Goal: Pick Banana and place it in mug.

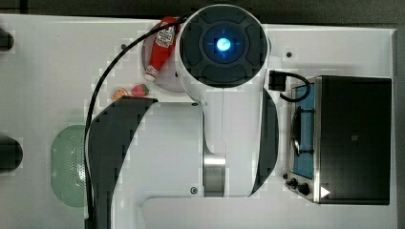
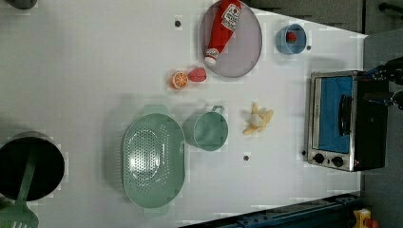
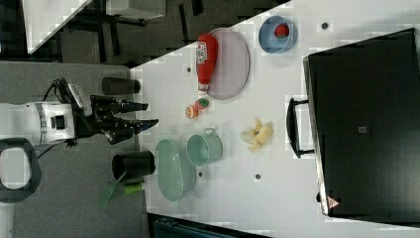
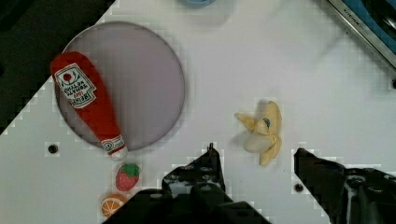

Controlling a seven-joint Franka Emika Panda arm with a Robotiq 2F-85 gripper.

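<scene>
In the top view the arm covers the middle of the bench, hiding the right side of the green basket and most of the grey plate. The wrist view's upper edge cuts off the blue dish and the toaster oven.

In the left view, the mug stands between the basket on the left view's left and the banana on the left view's right. The toaster oven lies further right, and the ketchup bottle lies on the plate.
</scene>
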